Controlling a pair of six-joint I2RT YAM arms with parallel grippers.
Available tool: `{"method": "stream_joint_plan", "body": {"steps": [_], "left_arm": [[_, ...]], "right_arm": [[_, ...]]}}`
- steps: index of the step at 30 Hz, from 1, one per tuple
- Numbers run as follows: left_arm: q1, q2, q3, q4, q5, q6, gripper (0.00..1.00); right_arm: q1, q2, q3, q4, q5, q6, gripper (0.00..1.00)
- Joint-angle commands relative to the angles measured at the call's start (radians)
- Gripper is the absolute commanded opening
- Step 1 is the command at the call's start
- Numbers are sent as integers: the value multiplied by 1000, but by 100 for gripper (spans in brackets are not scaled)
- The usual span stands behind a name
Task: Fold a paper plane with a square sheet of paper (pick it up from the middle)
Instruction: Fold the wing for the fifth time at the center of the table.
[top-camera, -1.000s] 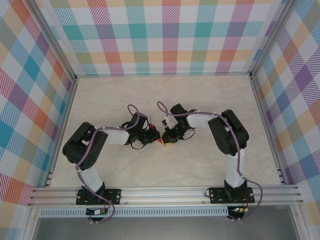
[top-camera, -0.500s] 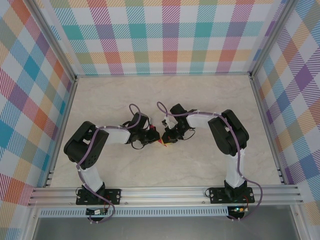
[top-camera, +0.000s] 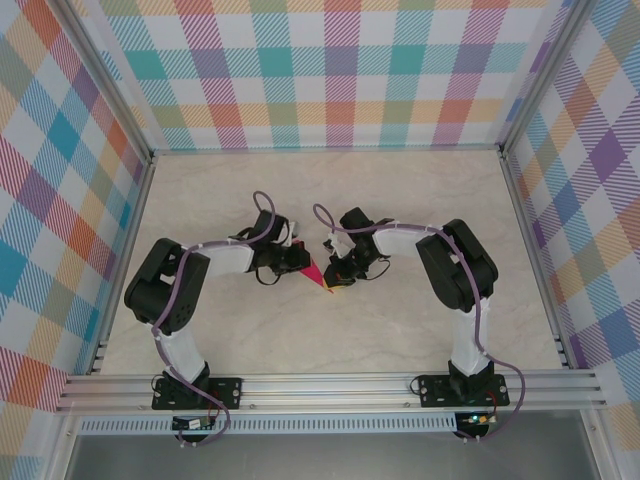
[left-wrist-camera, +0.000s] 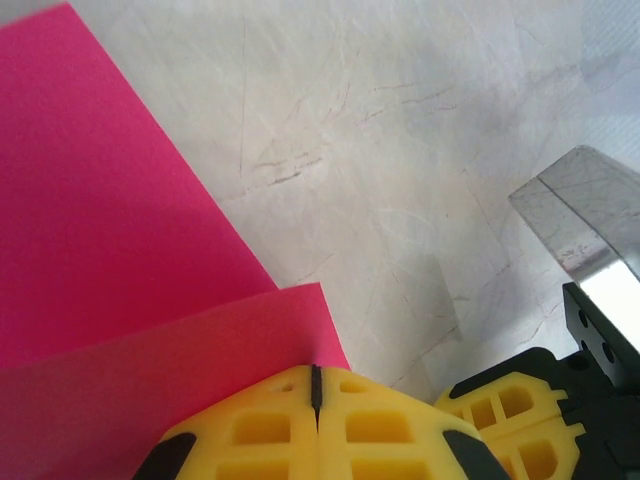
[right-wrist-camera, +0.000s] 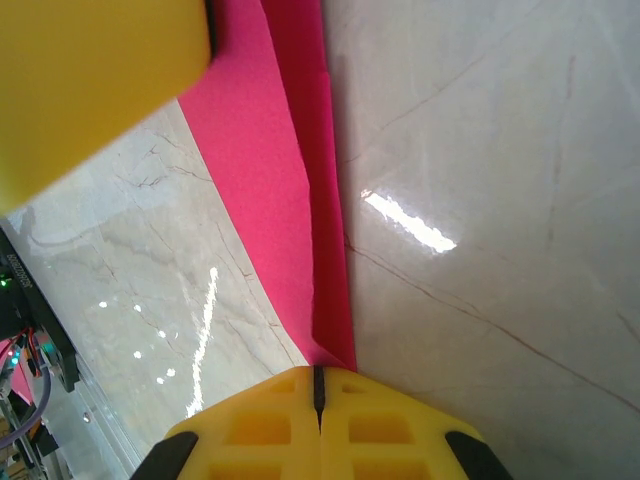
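Caught mid-fold, with no finished dart yet. Showed the square sheet of paper (top-camera: 318, 272) already doubled into a narrow magenta wedge, flat on the table (top-camera: 430, 210) close to its centre, broad end toward 11 o'clock and tip toward 5 o'clock in the overhead view. Placed the left gripper (top-camera: 297, 264) against the wedge from 9 o'clock and the right gripper (top-camera: 339, 274) against it from 3 o'clock. Showed, in the left wrist view, yellow fingers (left-wrist-camera: 250, 425) pressed together, with a paler overlying flap (left-wrist-camera: 180, 350) running up to their seam from 9 o'clock and bare table from 12 to 3 o'clock. Showed, in the right wrist view, fingers (right-wrist-camera: 385, 425) likewise pressed together, with the long crease (right-wrist-camera: 318, 200) of the wedge descending from 12 o'clock straight into the seam. Left undecided for both pairs: a nip on a layer, or mere downward pressure on it. Judged as the creasing of a lengthwise fold, with layers overlapped but the plane's slim outline not reached. Called, by that judgement, for anchoring with one tip and sweeping the fold line with the other, edges kept aligned, under light even pressure against probable sliding or buckling of thin paper on a smooth marbled top; then, presumably, for a matching fold on the opposite side.
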Motion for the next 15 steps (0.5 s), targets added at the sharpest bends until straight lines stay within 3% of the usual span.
{"method": "stream_joint_plan", "body": {"steps": [1, 15], "left_arm": [[21, 21, 23, -37, 8, 70, 3], [60, 78, 2, -22, -53, 104, 2]], "right_arm": [[-7, 27, -34, -111, 116, -19, 6], [-7, 21, -42, -116, 120, -22, 6]]}}
